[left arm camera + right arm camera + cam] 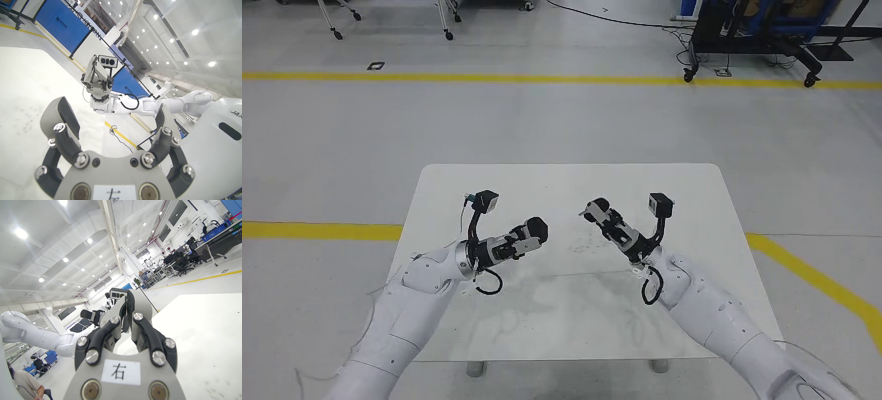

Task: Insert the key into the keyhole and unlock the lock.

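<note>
Quick status from my remote seat. Both arms were held up off the white counter [572, 325], with their wrists turned inward. The two ends faced each other above its middle, apart and not touching. The left arm [427, 280] sat over the near left part of the counter and the right arm [697, 290] over the near right part.

The left jaws were wide open. In the left wrist view the ribbed black pads [69, 116] stood far apart, and I could look through the gap at the right arm's end across the counter.

The right jaws were closed down narrow, with their ribbed pads [130, 306] pressed face to face. I couldn't tell if something thin was pinched in there, because the seam was too tight to read from any feed.

As for the key and the lock, I honestly couldn't tell where either one was.

The counter top had a scatter of faint dark scuff marks [32, 118] on it, near the left arm's end. Beyond the counter a yellow floor line [542, 77] ran straight across the grey floor. A dark wheeled frame [757, 40] stood at the far right, with cables trailing on the floor beside it.
</note>
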Controlling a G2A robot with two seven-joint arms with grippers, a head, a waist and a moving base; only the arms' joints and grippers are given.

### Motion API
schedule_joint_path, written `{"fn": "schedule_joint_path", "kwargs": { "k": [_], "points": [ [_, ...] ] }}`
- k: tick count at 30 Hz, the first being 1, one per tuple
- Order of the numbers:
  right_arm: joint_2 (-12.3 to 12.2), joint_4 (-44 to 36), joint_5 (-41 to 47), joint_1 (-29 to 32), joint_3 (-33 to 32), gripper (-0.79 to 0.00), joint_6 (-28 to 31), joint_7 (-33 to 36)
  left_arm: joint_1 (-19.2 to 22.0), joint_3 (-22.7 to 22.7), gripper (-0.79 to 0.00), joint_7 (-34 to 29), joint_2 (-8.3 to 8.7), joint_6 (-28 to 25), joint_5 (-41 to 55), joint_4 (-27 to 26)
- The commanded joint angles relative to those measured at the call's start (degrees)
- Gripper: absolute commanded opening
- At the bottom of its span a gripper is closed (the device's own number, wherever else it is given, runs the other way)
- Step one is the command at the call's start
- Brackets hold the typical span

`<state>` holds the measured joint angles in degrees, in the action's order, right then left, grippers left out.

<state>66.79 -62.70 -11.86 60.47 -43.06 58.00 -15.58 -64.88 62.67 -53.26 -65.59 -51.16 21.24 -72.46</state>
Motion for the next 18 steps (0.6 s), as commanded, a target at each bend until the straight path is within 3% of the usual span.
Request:
{"fn": "schedule_joint_path", "kwargs": {
  "k": [1,6,18],
  "points": [
    [0.0,0.0,0.0,0.0,0.0,-0.785,0.0,0.0,0.0,0.0,0.000,0.2,-0.01,-0.1,-0.2,0.0],
    [0.2,-1.3,1.5,0.9,0.4,-0.785,-1.7,1.6,-1.4,-1.0,0.000,1.5,-0.26,0.9,4.1,-1.5],
    [1.5,1.0,18.3,0.2,1.8,-0.785,0.0,16.3,-0.6,-2.2,0.000,5.0,-0.65,1.0,-1.9,-1.1]
  ]
}}
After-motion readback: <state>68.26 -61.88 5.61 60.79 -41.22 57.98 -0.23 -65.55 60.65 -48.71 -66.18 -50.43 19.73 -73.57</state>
